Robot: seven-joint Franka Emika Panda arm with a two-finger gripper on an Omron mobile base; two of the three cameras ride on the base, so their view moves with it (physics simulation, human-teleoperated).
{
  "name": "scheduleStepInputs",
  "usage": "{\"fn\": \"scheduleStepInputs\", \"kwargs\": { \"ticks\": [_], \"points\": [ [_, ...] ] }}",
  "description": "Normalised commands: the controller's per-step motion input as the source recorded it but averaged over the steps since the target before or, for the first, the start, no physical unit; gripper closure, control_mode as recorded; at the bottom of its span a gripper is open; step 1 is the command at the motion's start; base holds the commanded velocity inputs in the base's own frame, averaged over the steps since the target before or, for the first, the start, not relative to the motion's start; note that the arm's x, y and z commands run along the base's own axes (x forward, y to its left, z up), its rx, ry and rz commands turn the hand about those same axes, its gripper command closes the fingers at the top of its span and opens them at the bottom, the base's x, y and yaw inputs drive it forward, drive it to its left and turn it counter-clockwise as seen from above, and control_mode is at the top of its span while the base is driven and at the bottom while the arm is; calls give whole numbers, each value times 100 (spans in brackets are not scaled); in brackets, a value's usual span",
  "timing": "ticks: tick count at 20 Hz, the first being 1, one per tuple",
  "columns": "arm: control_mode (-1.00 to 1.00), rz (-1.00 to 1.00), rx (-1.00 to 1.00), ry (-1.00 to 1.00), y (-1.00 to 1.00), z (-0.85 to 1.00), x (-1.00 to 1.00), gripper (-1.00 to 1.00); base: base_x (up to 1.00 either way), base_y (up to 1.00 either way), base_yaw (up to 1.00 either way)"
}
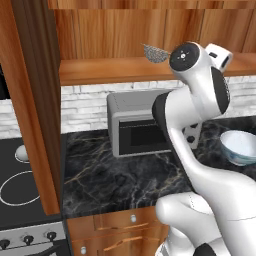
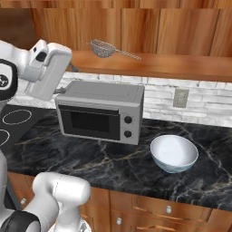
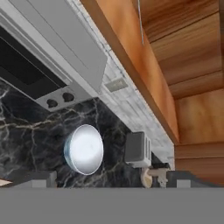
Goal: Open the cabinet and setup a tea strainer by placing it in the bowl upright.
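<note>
The cabinet [image 2: 136, 27] is open, and the tea strainer [image 2: 103, 48] lies on its shelf with its thin handle pointing right, up and to the right of the gripper [image 2: 68, 68], which is wide open and holds nothing.

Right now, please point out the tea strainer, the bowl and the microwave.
tea strainer [image 2: 103, 48]: right base view, mesh basket.
bowl [image 2: 174, 152]: right base view, inner surface.
microwave [image 2: 90, 121]: right base view, door window.
</note>
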Motion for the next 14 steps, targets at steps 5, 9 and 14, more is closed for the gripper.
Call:
{"fn": "scheduleStepInputs", "kwargs": {
  "ticks": [5,9,14],
  "points": [
    [-100,18,-17,-2,59,31,20,-100,0,0,0],
    [-100,14,-5,0,41,24,27,-100,0,0,0],
    [-100,8,-1,-2,18,3,37,-100,0,0,0]
  ]
}}
